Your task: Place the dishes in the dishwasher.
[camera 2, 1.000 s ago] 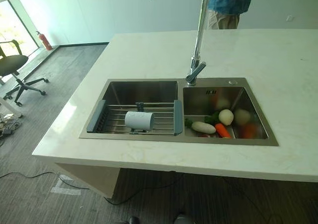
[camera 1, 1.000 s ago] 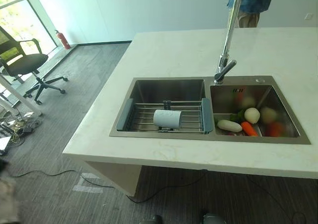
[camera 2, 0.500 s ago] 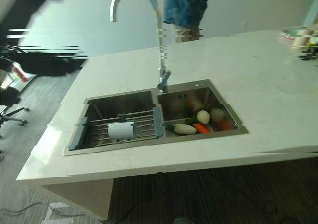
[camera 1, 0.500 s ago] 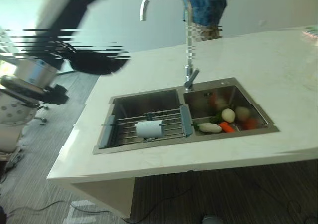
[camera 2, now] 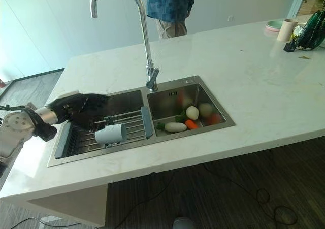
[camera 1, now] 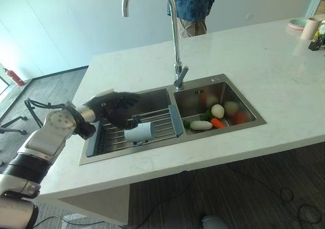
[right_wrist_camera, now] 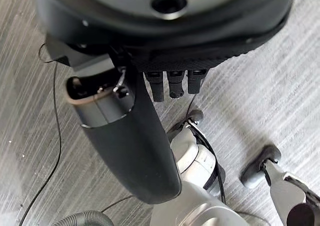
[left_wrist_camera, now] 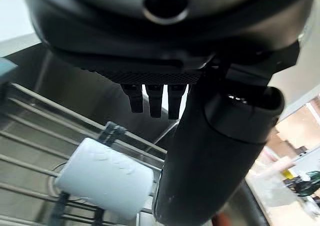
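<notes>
Fingers (camera 1: 124,99) of the left hand (camera 1: 109,108) are held straight out over the left basin, nothing gripped; the cup (camera 1: 139,132) lies on its side on the rack (camera 1: 161,128) just below and past them, apart from the fingers as far as can be seen. In the right wrist view the right hand (right_wrist_camera: 125,136) is seen hanging over grey carpet (right_wrist_camera: 270,85), fingers relaxed, nothing held.

The surface (camera 1: 264,71) is a pale stone island with a double sink (camera 1: 241,107) and a tall tap (camera 1: 175,36). Vegetables (camera 1: 213,117) are piled in the right basin. A pale cup and bowl (camera 2: 282,27) are set at the far right corner. A person (camera 1: 190,5) is standing behind the island, cut off at the top edge. An extinguisher (camera 1: 15,78) stands by the left wall.

Vegetables at the back of the basin are too dim to identify.
</notes>
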Tool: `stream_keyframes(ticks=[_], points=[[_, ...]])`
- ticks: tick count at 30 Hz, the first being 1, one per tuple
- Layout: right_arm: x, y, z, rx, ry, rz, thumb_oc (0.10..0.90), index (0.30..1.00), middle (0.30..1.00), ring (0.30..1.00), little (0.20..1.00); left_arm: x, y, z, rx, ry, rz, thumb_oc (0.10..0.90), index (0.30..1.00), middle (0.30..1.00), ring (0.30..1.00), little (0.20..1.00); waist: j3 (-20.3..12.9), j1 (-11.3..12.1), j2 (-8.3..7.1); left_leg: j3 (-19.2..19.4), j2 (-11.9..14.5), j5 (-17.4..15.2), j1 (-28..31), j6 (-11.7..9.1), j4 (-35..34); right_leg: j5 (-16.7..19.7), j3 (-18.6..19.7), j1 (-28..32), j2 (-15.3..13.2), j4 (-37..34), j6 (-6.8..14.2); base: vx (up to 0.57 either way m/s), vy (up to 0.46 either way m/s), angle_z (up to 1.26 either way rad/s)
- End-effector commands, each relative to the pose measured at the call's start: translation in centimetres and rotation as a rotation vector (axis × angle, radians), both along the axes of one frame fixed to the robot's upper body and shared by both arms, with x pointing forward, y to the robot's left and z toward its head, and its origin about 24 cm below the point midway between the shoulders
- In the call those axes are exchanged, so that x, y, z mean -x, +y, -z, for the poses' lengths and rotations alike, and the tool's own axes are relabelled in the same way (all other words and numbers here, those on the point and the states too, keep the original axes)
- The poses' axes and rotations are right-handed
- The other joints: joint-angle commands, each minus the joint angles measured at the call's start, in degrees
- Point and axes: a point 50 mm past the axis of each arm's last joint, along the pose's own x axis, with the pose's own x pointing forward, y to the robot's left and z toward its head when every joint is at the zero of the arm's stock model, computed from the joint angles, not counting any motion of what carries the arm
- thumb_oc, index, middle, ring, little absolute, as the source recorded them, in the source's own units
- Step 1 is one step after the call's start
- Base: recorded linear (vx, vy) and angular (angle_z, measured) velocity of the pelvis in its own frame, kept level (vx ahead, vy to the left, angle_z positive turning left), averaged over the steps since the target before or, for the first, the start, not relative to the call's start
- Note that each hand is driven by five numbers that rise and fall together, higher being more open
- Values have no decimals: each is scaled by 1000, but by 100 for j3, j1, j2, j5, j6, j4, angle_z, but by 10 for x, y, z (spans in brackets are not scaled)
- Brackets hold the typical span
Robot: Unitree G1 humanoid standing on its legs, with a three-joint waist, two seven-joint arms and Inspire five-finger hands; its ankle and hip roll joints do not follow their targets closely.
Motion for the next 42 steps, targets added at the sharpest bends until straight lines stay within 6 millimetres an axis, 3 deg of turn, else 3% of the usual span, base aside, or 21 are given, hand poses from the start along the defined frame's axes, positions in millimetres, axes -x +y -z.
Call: stream_keyframes(ticks=[1, 10, 16, 30, 42], points=[[-37, -1, -6, 10, -161, 5, 800, 900, 900, 900, 900, 0, 14, -105, -121, -314, -10, 800, 900, 900, 900, 900, 44, -174, 52, -184, 89, -1246, -88, 213, 687, -783, 187, 751, -266, -409, 701, 0, 0, 0], [-42, -6, -10, 33, -156, -52, 800, 900, 900, 900, 900, 3, 25, -137, -435, -454, -39, 800, 900, 900, 900, 900, 48, -263, 73, -114, 66, -1256, -83, 221, 687, -733, 243, 709, -279, -409, 740, 5, 5, -2], [-34, -11, -12, 66, -150, -73, 800, 900, 900, 900, 900, 7, 27, -151, -517, -508, -34, 800, 900, 900, 900, 900, 56, -365, 22, -25, 76, -1289, -104, 223, 687, -681, 294, 634, -289, -409, 780, 22, -17, -1], [-30, -22, -17, 102, -159, -102, 800, 900, 900, 900, 900, -4, 19, -118, -496, -240, 56, 800, 900, 900, 900, 900, 117, -555, 39, 103, 97, -1264, -186, 204, 687, -594, 406, 436, -262, -409, 830, 11, 7, -6], [-32, -29, -21, 137, -169, -127, 800, 900, 900, 900, 900, -5, 24, -105, -512, -229, 0, 800, 900, 900, 900, 900, 214, -531, -17, 117, 131, -1204, -252, 196, 687, -565, 343, 363, -280, -409, 826, -2, 2, 0]])
